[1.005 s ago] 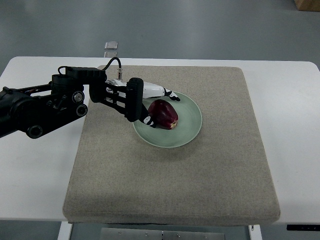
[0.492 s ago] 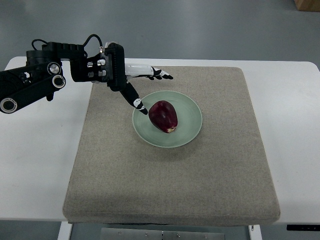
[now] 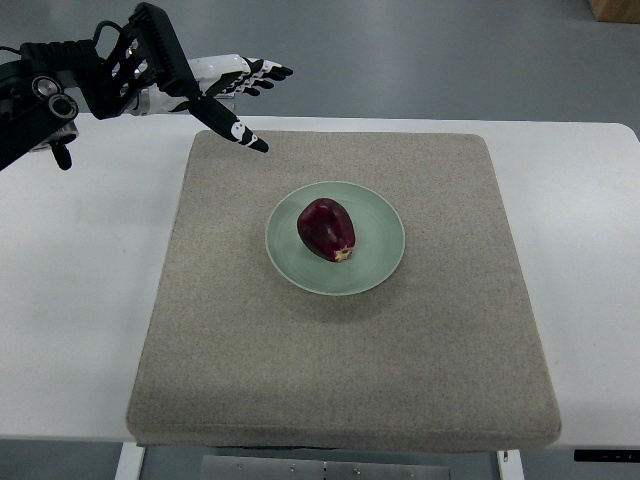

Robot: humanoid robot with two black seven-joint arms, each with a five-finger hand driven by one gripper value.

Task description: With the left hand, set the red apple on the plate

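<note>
A dark red apple (image 3: 326,229) lies on the pale green plate (image 3: 380,262) in the middle of the beige mat. My left hand (image 3: 262,104) is raised at the upper left, well away from the plate, with its fingers (image 3: 245,139) spread and nothing in them. Its black arm comes in from the left edge near the top. The right arm does not show.
The beige mat (image 3: 340,370) covers most of the white table (image 3: 70,300). A small clear object (image 3: 222,90) sits at the table's far edge behind the hand. Grey floor lies beyond.
The left hand let go of the apple, which stays on the plate, then rose and drew back up and to the left over both steps.
</note>
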